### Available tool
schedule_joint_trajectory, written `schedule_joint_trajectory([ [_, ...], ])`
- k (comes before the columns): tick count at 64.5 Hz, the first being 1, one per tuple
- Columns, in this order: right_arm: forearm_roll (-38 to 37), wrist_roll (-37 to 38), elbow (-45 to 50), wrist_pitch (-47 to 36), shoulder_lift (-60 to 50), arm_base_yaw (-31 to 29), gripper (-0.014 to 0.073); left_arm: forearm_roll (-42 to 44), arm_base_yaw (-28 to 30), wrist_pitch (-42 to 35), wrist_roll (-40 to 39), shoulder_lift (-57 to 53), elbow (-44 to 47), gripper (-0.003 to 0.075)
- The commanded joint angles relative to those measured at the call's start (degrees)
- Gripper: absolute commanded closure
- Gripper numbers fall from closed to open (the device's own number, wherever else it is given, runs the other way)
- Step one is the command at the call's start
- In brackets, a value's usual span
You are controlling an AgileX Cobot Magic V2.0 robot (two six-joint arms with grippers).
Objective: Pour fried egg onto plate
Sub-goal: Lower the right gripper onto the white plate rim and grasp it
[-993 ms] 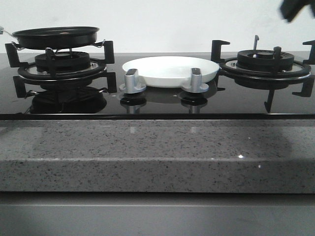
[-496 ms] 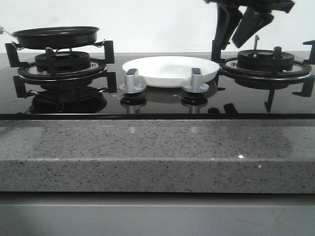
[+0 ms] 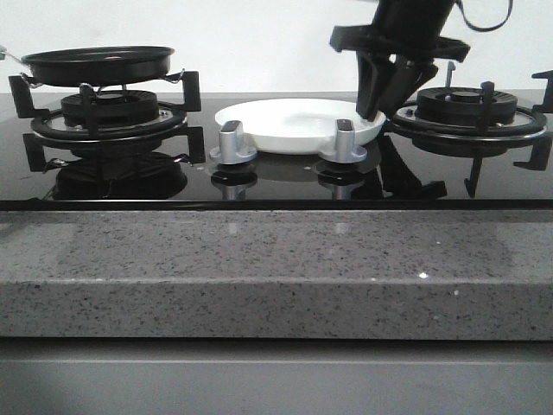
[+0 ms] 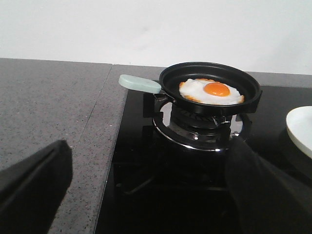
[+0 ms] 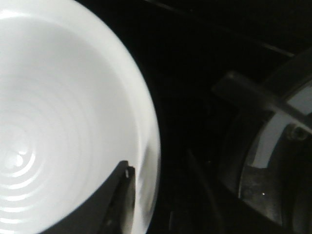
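White plate (image 3: 294,123) rim betw right tool (image 3: 384,105) fingers; egg (image 4: 210,91) far.

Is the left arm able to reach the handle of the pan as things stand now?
Probably yes. In the left wrist view the pale green handle sticks out sideways from the pan over the counter, and nothing stands between it and the open left gripper. The fried egg lies inside the pan.
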Motion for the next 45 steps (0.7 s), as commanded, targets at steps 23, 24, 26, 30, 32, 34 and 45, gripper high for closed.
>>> schedule_joint_trajectory([
  [23, 0.9, -1.2, -3.2, 1.2, -2.0, -0.1, 0.0576, -0.4, 0.2, -5.1, -0.5, 0.6, -2.1, 0.0092],
  [24, 0.9, -1.2, -3.5, 1.3, -2.0, -0.1, 0.0605, -0.4, 0.2, -5.1, -0.5, 0.6, -2.1, 0.0092],
  [26, 0.9, -1.2, -3.9, 1.5, -2.0, -0.1, 0.0672, -0.4, 0.2, -5.1, -0.5, 0.6, -2.1, 0.0092],
  [30, 0.9, -1.2, -4.7, 2.2, -2.0, -0.2, 0.0651, -0.4, 0.2, -5.1, -0.5, 0.6, -2.1, 0.0092],
  [32, 0.9, -1.2, -5.4, 2.5, -2.0, -0.2, 0.0654, -0.4, 0.2, -5.1, -0.5, 0.6, -2.1, 0.0092],
  [34, 0.9, -1.2, -6.0, 2.9, -2.0, -0.4, 0.0655, -0.4, 0.2, -5.1, -0.5, 0.6, -2.1, 0.0092],
  [45, 3.2, -0.4, -11.3, 8.8, -2.0, -0.9, 0.0655, -0.4, 0.2, -5.1, -0.5, 0.6, -2.1, 0.0092],
])
